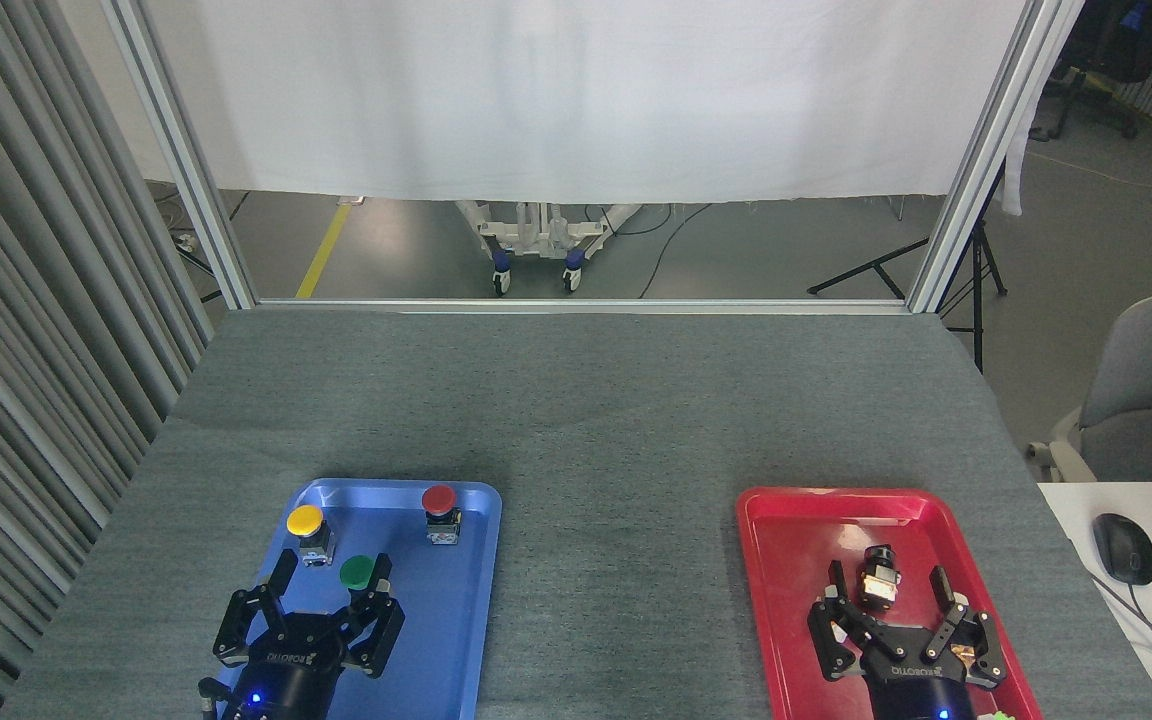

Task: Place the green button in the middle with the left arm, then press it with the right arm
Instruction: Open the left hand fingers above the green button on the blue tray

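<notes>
Reaching w/ left jaws (pixel 330 585), wide open, nothing held yet. Green button (pixel 362 572) sits in blue tray (pixel 466 640), just by my rt finger, not between the two. Yellow button (pixel 306 524) is close behind, so I'd shift rt to centre on the green base, avoid clipping yellow, then close low. Right jaws (pixel 891 592) open, empty, over red tray (pixel 786 600). Bare worktop (pixel 616 560) between trays is the target.

The surface (pixel 586 420) is plain grey. The left tray (pixel 456 620) is blue, the right tray (pixel 786 600) red. The buttons' caps are green (pixel 357 572), yellow (pixel 305 520) and red (pixel 438 498). Both grippers, left (pixel 331 585) and right (pixel 891 585), are black with white lettering, each showing a blue light.
</notes>
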Controlling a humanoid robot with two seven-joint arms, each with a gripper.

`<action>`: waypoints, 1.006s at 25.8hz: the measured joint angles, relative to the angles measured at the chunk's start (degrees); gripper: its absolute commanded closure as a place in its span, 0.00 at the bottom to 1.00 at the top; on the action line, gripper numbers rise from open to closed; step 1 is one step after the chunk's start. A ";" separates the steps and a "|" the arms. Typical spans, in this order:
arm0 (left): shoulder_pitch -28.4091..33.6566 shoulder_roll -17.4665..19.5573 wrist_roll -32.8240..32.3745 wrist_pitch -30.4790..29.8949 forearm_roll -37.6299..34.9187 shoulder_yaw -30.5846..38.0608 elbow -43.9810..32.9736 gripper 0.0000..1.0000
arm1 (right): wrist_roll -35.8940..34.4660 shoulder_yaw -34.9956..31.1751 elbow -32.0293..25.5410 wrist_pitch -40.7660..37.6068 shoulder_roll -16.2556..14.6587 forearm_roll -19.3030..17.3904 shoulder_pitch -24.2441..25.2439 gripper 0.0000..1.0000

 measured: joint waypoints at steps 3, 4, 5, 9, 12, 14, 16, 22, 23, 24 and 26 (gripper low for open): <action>0.07 0.04 0.06 -0.06 0.04 -0.03 -0.19 0.01 | 0.00 -0.10 0.00 -0.01 0.00 0.00 0.00 0.00; 0.08 0.05 0.06 -0.06 0.05 -0.03 -0.27 0.01 | 0.00 -0.11 0.01 0.00 0.01 0.00 0.00 0.00; 0.09 0.10 0.06 -0.07 0.06 -0.05 -0.32 0.01 | -0.01 -0.12 0.02 0.00 0.02 0.00 -0.01 0.00; 0.07 0.11 0.57 -0.10 0.11 -0.06 -0.30 0.01 | -0.01 -0.16 0.00 -0.10 0.10 0.00 -0.02 0.00; 0.07 0.08 0.73 -0.08 0.10 -0.09 -0.13 0.01 | -0.02 -0.16 -0.03 -0.11 0.17 0.00 -0.03 0.00; 0.18 0.06 0.76 0.08 0.07 -0.11 0.02 0.01 | -0.02 -0.16 -0.04 -0.11 0.18 0.00 -0.03 0.00; 0.30 0.04 0.76 0.17 0.05 -0.12 0.12 0.01 | -0.02 -0.16 -0.04 -0.11 0.18 0.00 -0.03 0.00; 0.43 0.07 0.69 0.46 0.04 -0.08 0.24 0.01 | -0.02 -0.16 -0.05 -0.01 0.18 0.00 -0.03 0.00; 0.45 0.09 0.60 0.52 0.04 -0.07 0.28 0.01 | -0.02 -0.16 -0.05 0.00 0.18 0.00 -0.03 0.00; 0.45 0.10 0.52 0.52 0.04 -0.06 0.33 0.01 | -0.02 -0.16 -0.05 0.00 0.18 0.00 -0.03 0.00; 0.45 0.13 0.46 0.52 0.04 -0.05 0.42 0.01 | -0.02 -0.16 -0.05 0.00 0.18 0.00 -0.03 0.00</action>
